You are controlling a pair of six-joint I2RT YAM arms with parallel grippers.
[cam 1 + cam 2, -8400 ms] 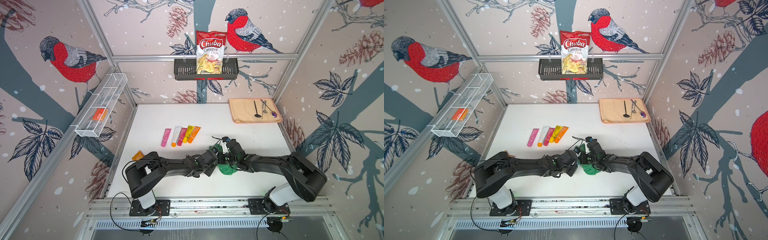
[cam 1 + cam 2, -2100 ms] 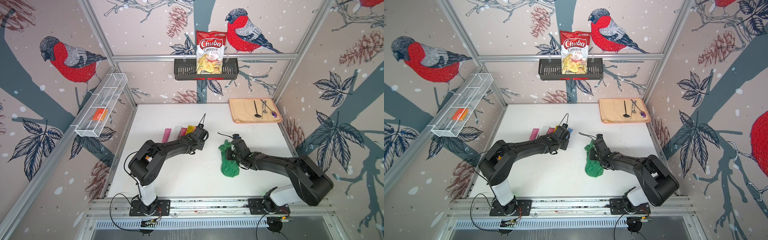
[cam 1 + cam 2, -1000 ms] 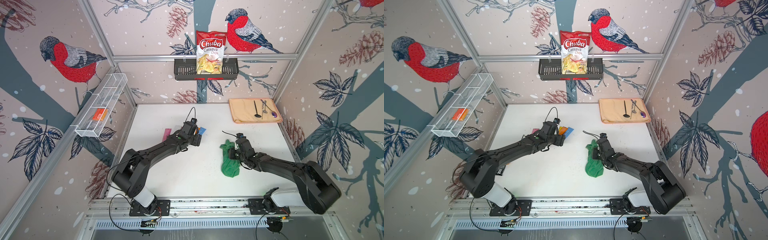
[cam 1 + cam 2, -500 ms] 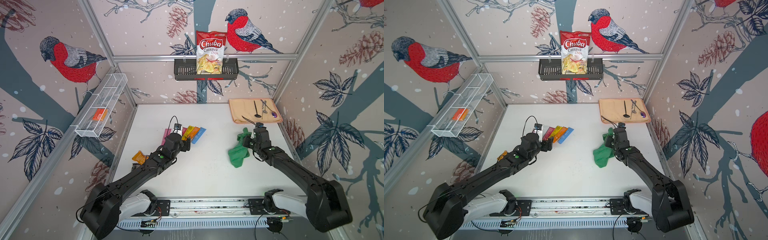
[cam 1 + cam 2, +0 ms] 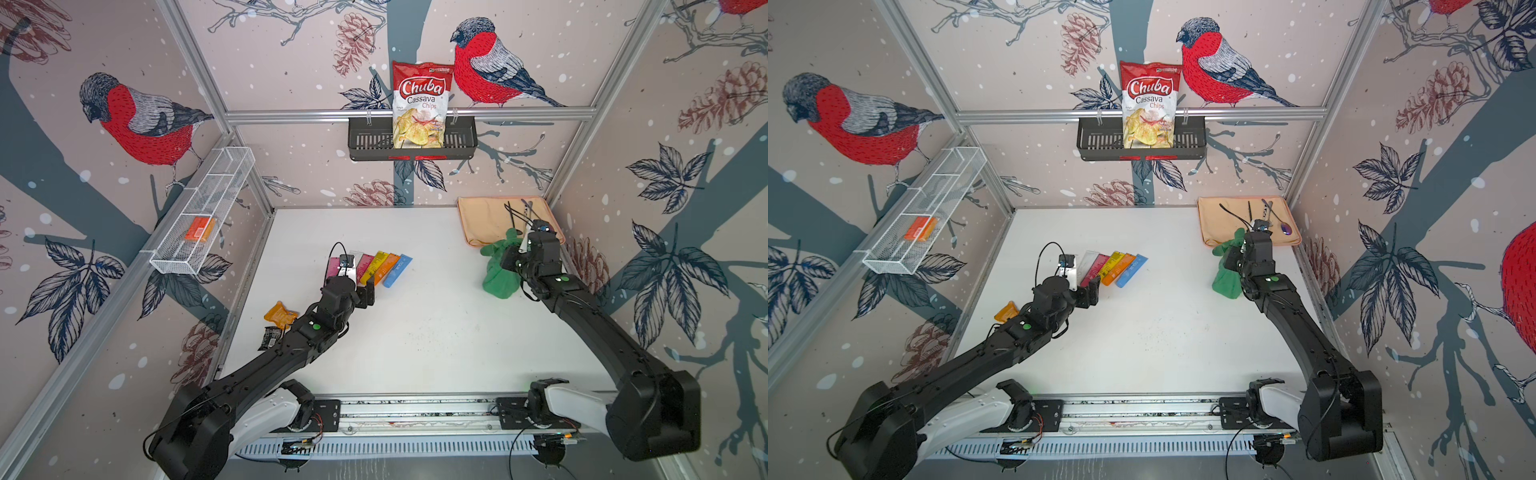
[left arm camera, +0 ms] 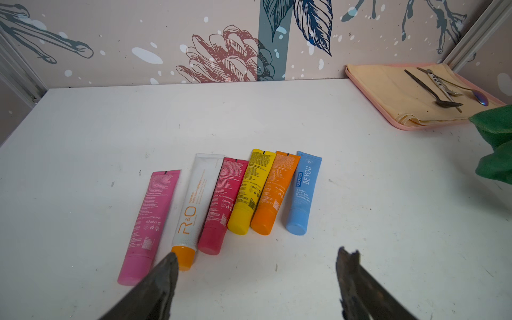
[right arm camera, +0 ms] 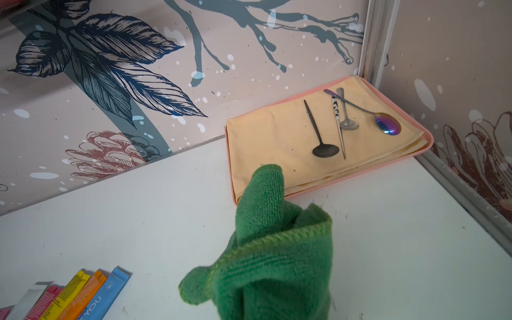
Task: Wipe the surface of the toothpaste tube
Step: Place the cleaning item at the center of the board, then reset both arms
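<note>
A wire basket on the left wall holds an orange box. Below it, at the left edge of the white tabletop, lie an orange packet and a black packet. The left jaws stand wide apart and empty, near the cap ends of the toothpaste tubes. These lie side by side on the tabletop: pink tube, white tube, red tube, yellow tube, orange tube and blue tube. The blue one is at the right end, a little apart from the orange. Well to the right, the right jaws are closed on a green cloth. It hangs bunched from them, just beside a pink tray in the back right corner. The tray carries a beige mat and spoons.
</note>
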